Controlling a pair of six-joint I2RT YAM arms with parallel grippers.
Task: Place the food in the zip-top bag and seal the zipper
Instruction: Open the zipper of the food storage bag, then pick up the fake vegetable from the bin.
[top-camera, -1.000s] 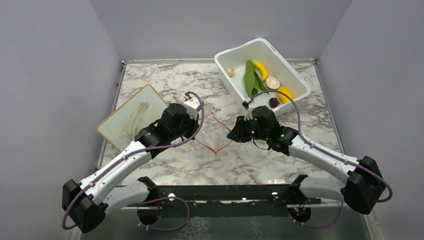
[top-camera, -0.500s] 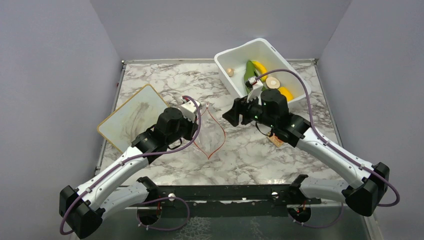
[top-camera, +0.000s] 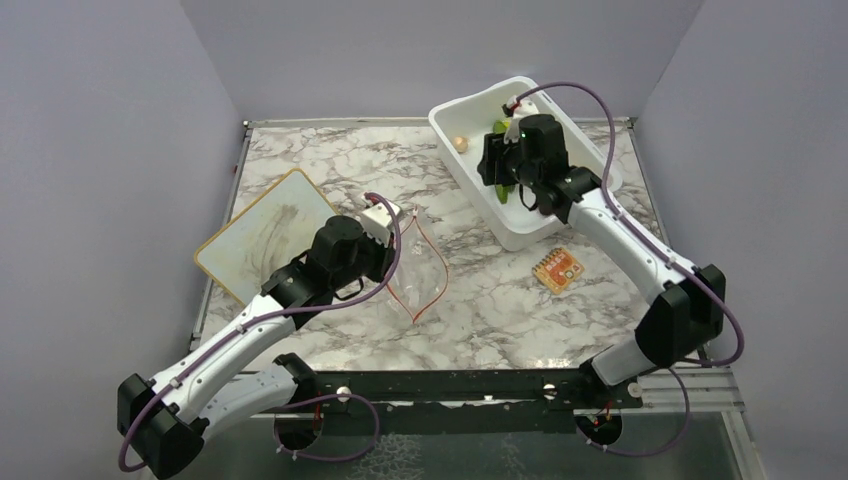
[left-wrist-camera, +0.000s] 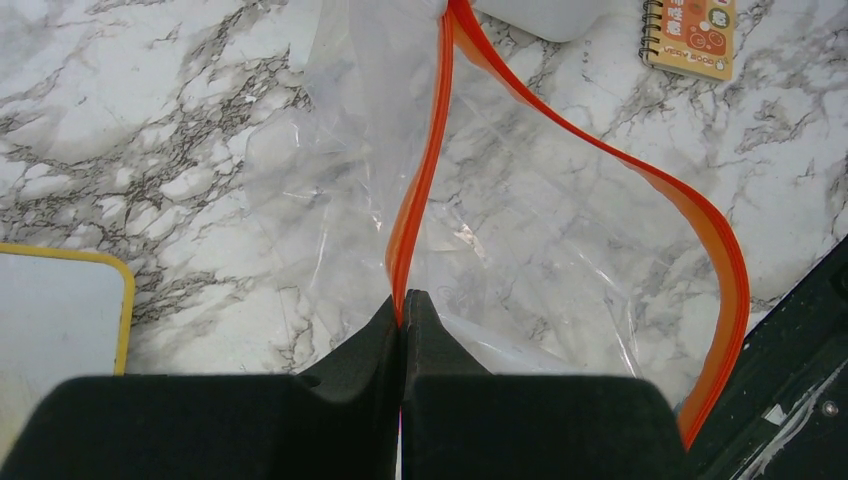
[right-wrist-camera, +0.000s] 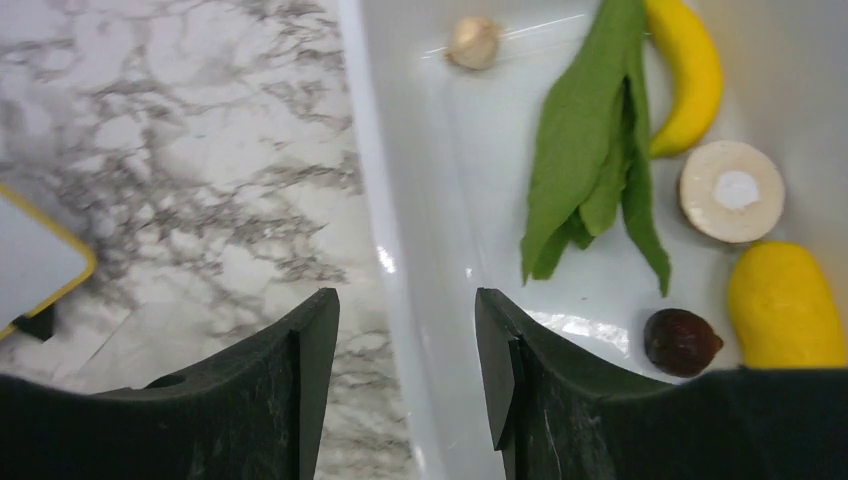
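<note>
The clear zip-top bag (top-camera: 425, 272) hangs floppy over the marble, its mouth gaping. My left gripper (left-wrist-camera: 403, 300) is shut on one side of the red-orange zipper (left-wrist-camera: 420, 190); the other side curves away to the right. The food lies in the white tub (right-wrist-camera: 420, 200): a green leafy vegetable (right-wrist-camera: 590, 170), a banana (right-wrist-camera: 685, 75), a yellow oval fruit (right-wrist-camera: 785, 305), a small beige piece (right-wrist-camera: 473, 42), a round beige slice (right-wrist-camera: 732, 190) and a dark brown piece (right-wrist-camera: 682, 340). My right gripper (right-wrist-camera: 407, 300) hangs open and empty above the tub's near-left wall, its fingers on either side of it.
An orange patterned notepad (top-camera: 558, 268) lies on the marble right of the bag, below the tub. A white board with a yellow rim (top-camera: 265, 235) sits at the left. Grey walls close the table on three sides.
My right gripper has let go of the bag's mouth, opened, and swung back and right to the tub, uncovering the notepad. The left gripper has kept its hold on the zipper.
</note>
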